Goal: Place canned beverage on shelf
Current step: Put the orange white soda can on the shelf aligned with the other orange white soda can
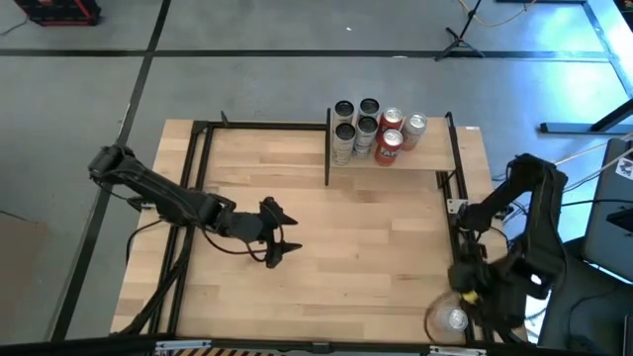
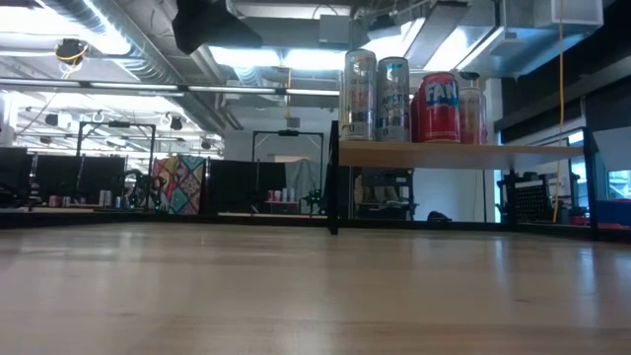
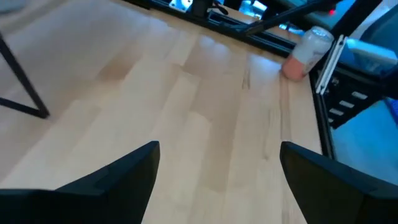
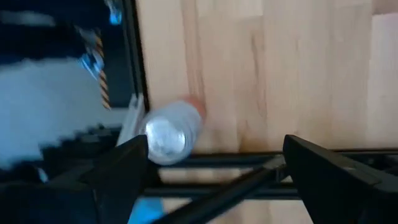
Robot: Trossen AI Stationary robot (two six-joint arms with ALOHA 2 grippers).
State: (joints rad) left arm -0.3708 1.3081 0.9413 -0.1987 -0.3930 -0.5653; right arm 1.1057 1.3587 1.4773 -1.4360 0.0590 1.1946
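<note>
A pinkish can with a silver top (image 1: 448, 318) stands on the tabletop at the near right corner. It also shows in the right wrist view (image 4: 169, 132) and the left wrist view (image 3: 305, 51). My right gripper (image 1: 462, 295) hovers over it, open (image 4: 214, 163), with the can close to one finger; I cannot tell if they touch. My left gripper (image 1: 280, 237) is open and empty over the table's middle left (image 3: 217, 171). The shelf (image 1: 435, 158), a light wood panel on black posts at the far right (image 2: 444, 155), carries several cans (image 1: 371, 129).
Black frame rails run along the table's edges, one right beside the can (image 4: 205, 160). The shelf's black posts (image 1: 327, 148) stand on the table's far part. Bare wooden tabletop (image 1: 366, 227) lies between the two grippers.
</note>
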